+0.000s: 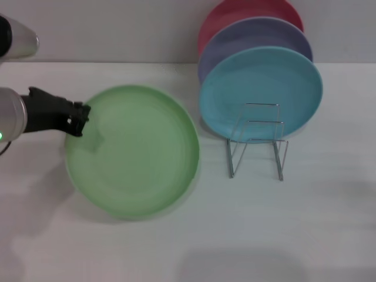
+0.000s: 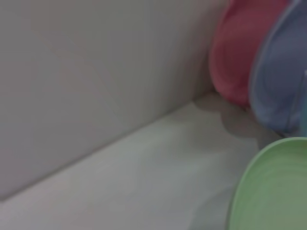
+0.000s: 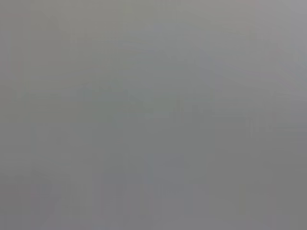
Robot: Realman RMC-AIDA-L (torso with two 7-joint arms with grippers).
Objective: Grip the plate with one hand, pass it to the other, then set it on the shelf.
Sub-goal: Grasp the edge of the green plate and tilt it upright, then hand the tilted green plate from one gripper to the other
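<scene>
Green plate [image 1: 138,155] in left hand [image 1: 78,120]

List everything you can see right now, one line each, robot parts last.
green plate: one, light green, left of centre on the table, far-left rim at the left gripper
turquoise plate: one, upright, frontmost in the rack
lavender plate: one, upright behind the turquoise one
red plate: one, upright at the back
wire rack: one, silver, right of centre, front slots free
table: one, white
left gripper: one, black, at the green plate's rim
right gripper: not in view
</scene>
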